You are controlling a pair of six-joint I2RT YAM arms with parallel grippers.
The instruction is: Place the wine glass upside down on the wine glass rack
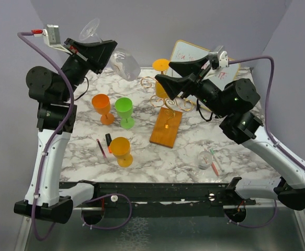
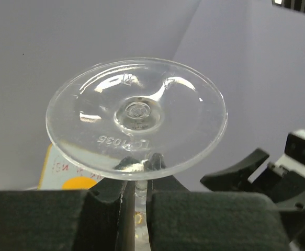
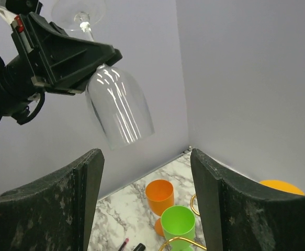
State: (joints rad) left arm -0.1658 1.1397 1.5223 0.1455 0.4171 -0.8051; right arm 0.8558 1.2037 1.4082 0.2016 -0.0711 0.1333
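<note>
So the left gripper [image 2: 136, 194] is clamped on the stem of the clear glass wine glass [image 1: 125, 64], held bowl-down up high at the far left, presumably so it can hang on the gold wire wine glass rack [image 1: 166, 128] mid-scene on the worktop [image 1: 189, 154] to its right; the right gripper [image 1: 164, 71] is wide open.

A robotics laboratory test cell is indicated. A white-and-grey marble-patterned tabletop [image 1: 142, 157] is enclosed by plain lilac panel walls [image 1: 157, 26] from 9 through 12 to 3 o'clock. A black metal mounting rail [image 1: 157, 191] is run along the 6 o'clock edge. A white-and-black jointed left robot arm [image 1: 47, 157] is bolted there at 7 o'clock and the matching right robot arm [image 1: 278, 157] at 5 o'clock. Purple cables [image 1: 251, 58] are routed along both.
</note>
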